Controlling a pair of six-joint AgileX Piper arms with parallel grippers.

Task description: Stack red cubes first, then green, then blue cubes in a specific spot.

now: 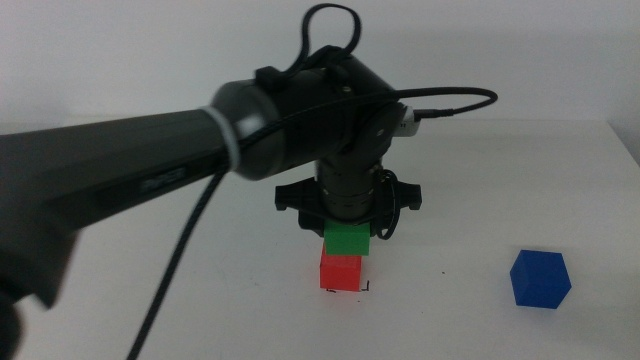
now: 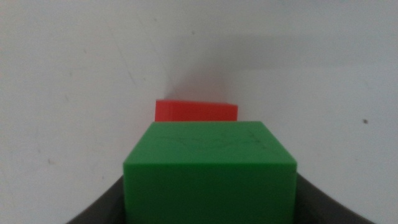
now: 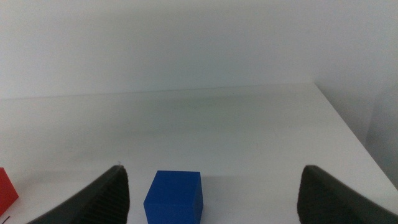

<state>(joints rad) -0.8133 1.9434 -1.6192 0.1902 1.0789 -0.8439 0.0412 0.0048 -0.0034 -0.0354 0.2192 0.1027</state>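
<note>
Two pincers are here, but only one is working. The left pincer (image 1: 347,228) comes in from the left side and points down, and it is closed on the green cube (image 1: 347,238), one jaw on each side. The green cube is right over the red cube (image 1: 340,270) but is still held above it, with a gap between them. It sits a little off to the right of the red cube, so the two are not lined up yet. The red cube stands on the white worktop (image 1: 200,300) at the small black corner marks (image 1: 366,288), which is the right spot. To do this step well, I think the left pincer should nudge the green cube so its sides match the red ones, set it down flat, and only then let go slowly and lift straight up. A sideways pull could push the red cube off the marks. The blue cube (image 1: 540,278) waits well apart on the right. The right pincer (image 3: 211,199) is held well above the worktop with its jaws wide, and the blue cube is not between them.
</note>
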